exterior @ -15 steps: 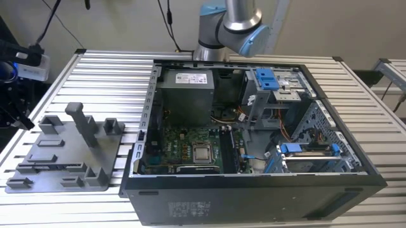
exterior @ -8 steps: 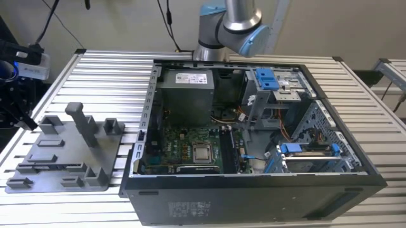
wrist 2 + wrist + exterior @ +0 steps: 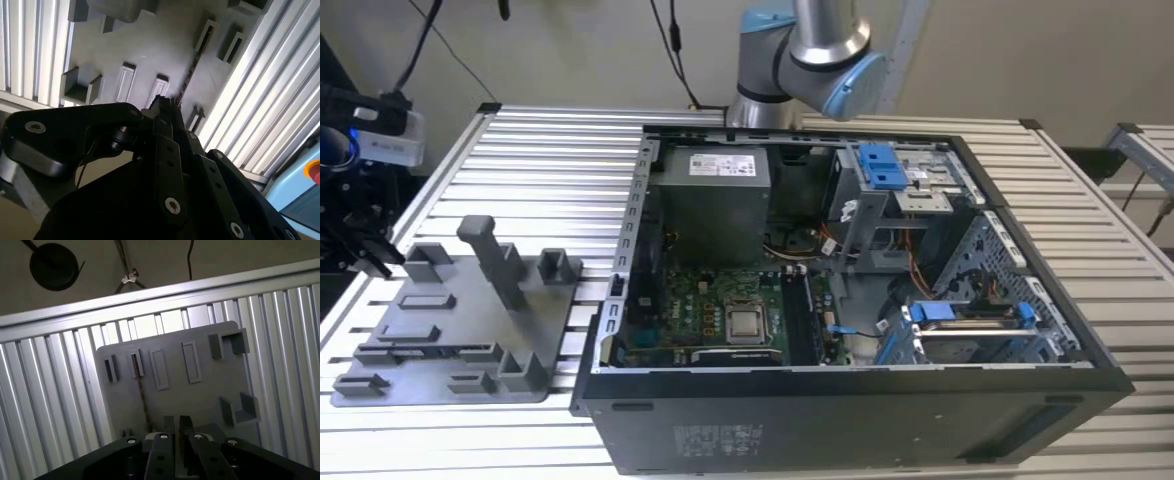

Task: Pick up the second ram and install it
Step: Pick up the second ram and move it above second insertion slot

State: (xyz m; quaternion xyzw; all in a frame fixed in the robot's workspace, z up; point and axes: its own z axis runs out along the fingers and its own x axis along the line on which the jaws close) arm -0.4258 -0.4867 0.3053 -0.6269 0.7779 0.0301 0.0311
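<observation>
I should centre my gripper [image 3: 176, 419], jaws nearly together and empty, along the ram [image 3: 142, 395], nine o'clock of the case [image 3: 854, 430].

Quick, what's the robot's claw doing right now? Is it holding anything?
Gripper: closed, holding nothing. The ram stands in the tray.

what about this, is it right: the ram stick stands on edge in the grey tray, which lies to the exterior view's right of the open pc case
Not quite: the grey tray lies to the exterior view's left of the open pc case, as that view shows. The rest holds: the first wrist view shows the ram stick standing on edge in the tray.
</observation>
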